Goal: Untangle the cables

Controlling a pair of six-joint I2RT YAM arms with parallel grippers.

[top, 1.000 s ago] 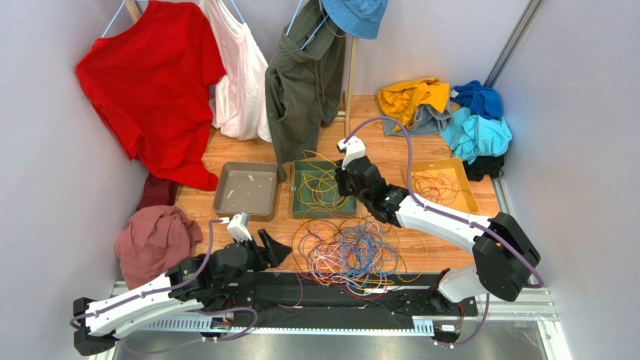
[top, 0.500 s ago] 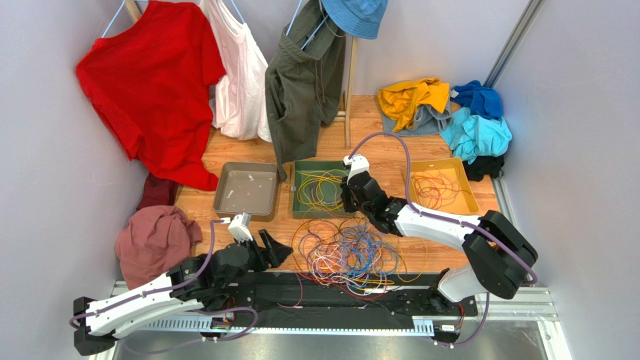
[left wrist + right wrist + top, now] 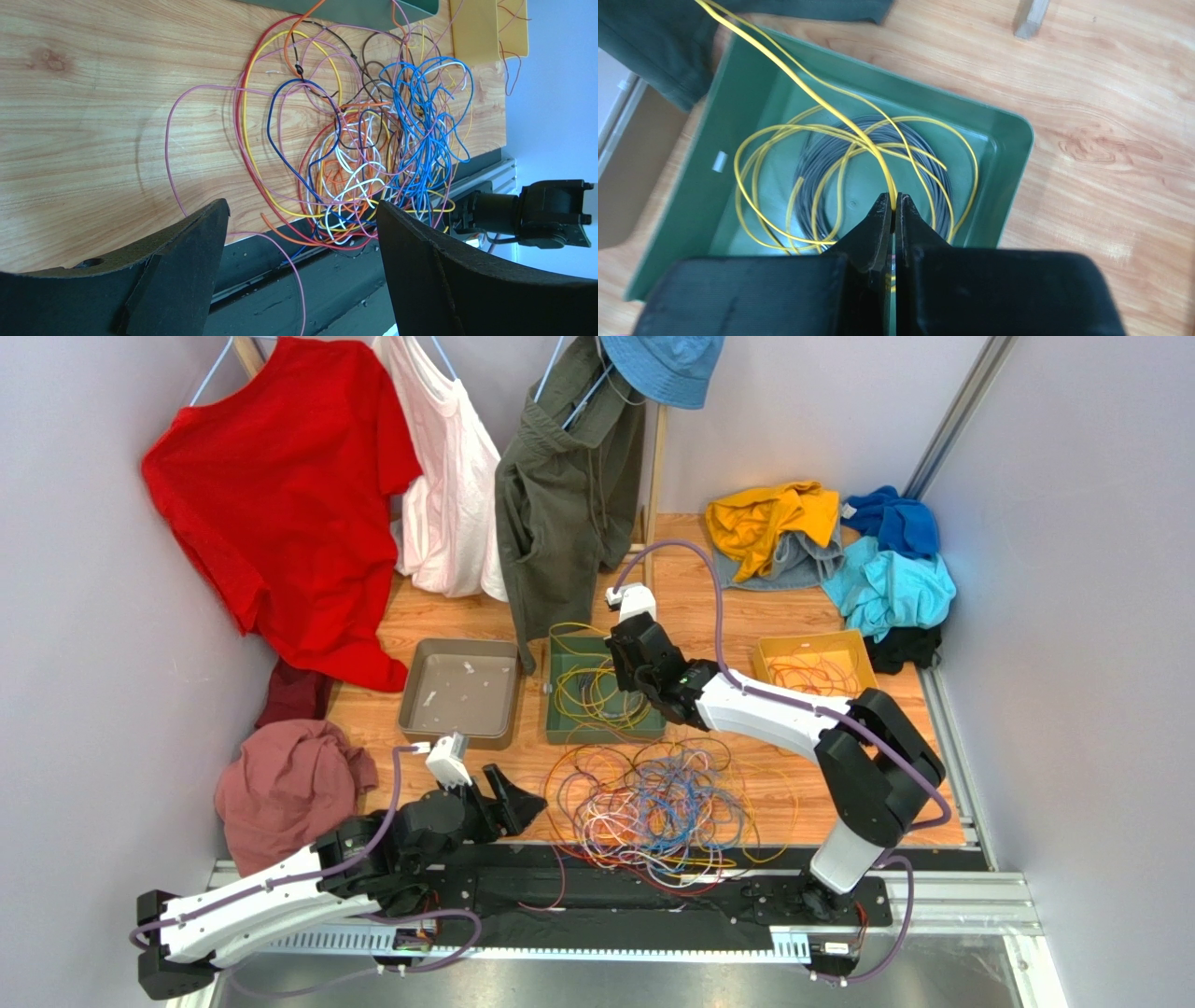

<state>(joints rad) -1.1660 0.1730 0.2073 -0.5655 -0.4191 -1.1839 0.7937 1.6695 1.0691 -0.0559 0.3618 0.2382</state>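
The cables [image 3: 652, 805] lie in a many-coloured tangle near the table's front edge, also in the left wrist view [image 3: 365, 147]. My left gripper [image 3: 508, 791] hangs open just left of the tangle, nothing between its fingers [image 3: 302, 210]. A pink strand runs under it. My right gripper [image 3: 627, 669] is over the green tray [image 3: 551, 693], shut on a yellow cable [image 3: 808, 91] that rises from its tips [image 3: 894, 199] toward the upper left. More yellow loops and a grey coil [image 3: 822, 175] lie in that tray [image 3: 1011, 140].
A grey tray [image 3: 459, 693] sits left of the green one. A yellow tray [image 3: 859, 655] holding orange cables stands at the right. Clothes hang at the back, folded clothes [image 3: 842, 546] lie at back right, a pink cloth [image 3: 288, 784] at left.
My right arm has swung left and farther back over the green tray with the yellow cable in its grip. The left arm has not moved.
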